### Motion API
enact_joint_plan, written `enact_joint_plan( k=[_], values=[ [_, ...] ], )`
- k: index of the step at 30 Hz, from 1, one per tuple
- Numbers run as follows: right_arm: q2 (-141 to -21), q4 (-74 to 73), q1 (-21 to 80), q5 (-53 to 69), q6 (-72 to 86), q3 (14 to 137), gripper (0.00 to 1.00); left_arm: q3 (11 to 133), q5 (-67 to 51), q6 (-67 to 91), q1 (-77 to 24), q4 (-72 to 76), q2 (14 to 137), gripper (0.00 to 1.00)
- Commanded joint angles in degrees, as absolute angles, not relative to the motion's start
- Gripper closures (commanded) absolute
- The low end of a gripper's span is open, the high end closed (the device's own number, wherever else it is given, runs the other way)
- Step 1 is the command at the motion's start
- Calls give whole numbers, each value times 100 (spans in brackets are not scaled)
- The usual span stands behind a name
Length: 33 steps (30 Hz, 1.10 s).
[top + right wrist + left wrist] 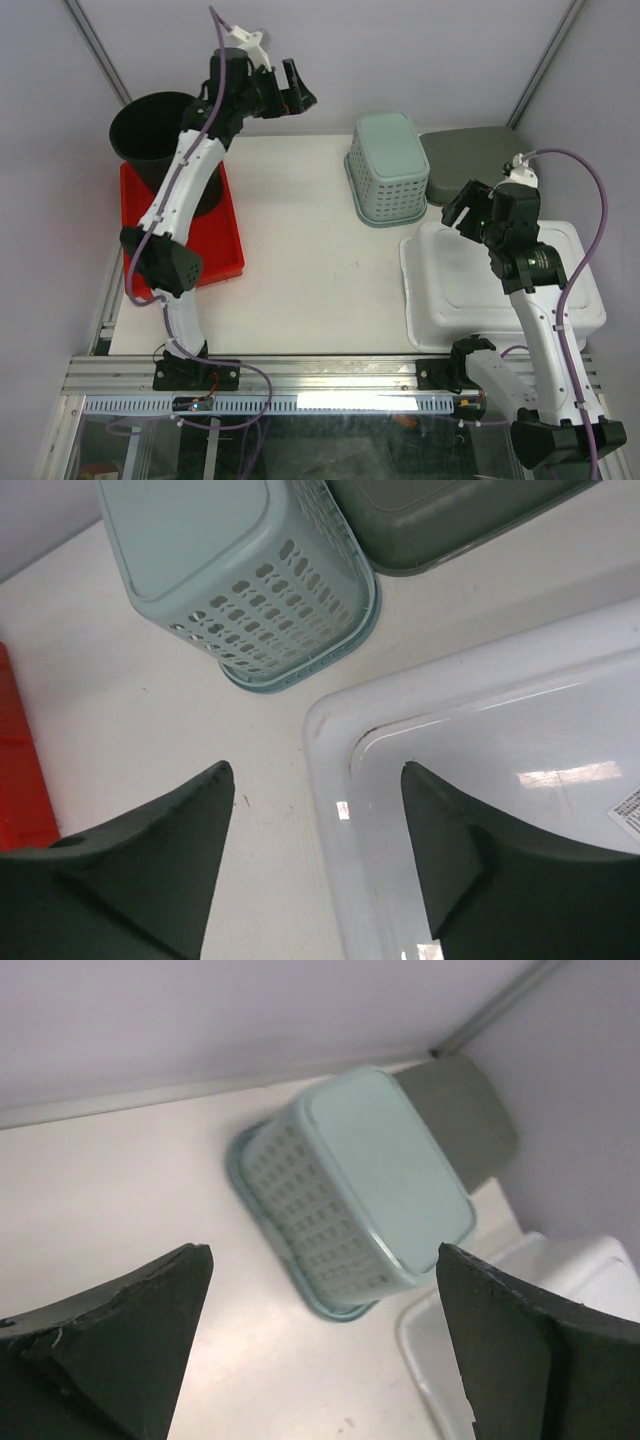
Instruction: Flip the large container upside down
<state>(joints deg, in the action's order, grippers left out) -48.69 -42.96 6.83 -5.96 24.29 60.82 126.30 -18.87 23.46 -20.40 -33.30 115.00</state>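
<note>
Hovering by the black bucket (pixel 150 125) at the worktop's back left corner, the left gripper (pixel 322 1255) is gaping wide, empty. The large white container (pixel 450 290) is lying at the right edge, the right gripper (pixel 318 780) hanging over it, jaws apart, empty.

Left arm (pixel 188 175) overlaps bucket (pixel 150 125) and tray (pixel 218 250); container (pixel 470 710) runs past the frame edge, its label (pixel 628 815) cropped and unreadable.

I've got bare table (pixel 300 250) down the middle; tray (pixel 225 245) and bucket (pixel 150 125) block my left, basket (pixel 385 165) and tub (pixel 455 300) crowd the right, a narrow gap between them.
</note>
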Motion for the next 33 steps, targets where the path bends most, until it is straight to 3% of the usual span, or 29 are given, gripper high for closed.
enact_joint_plan(
  k=[1,4,8,13,20,27,33],
  values=[
    [-4986,-3722,682,-363,2409,6117,23,12449,361,1244,-1712,-4721,10368,1],
    [-5119,-3589,677,-274,2413,6090,15,11955,1246,963,-1519,-4808,9783,1],
    [-5272,-3412,681,-97,2459,6064,14,11648,1691,585,-1251,-4636,9395,1],
    [-5298,-3332,681,8,2524,6009,14,11052,1879,-160,-1119,-4103,9449,1],
    [-5147,-3472,678,-38,2512,5986,14,11111,1962,140,-920,-4328,10054,2],
    [-5105,-3517,680,-24,2496,5961,14,11132,1419,95,-588,-4308,10364,31],
    [-5175,-3454,677,65,2553,5974,14,11355,1058,113,-422,-4315,10545,45]
  ],
)
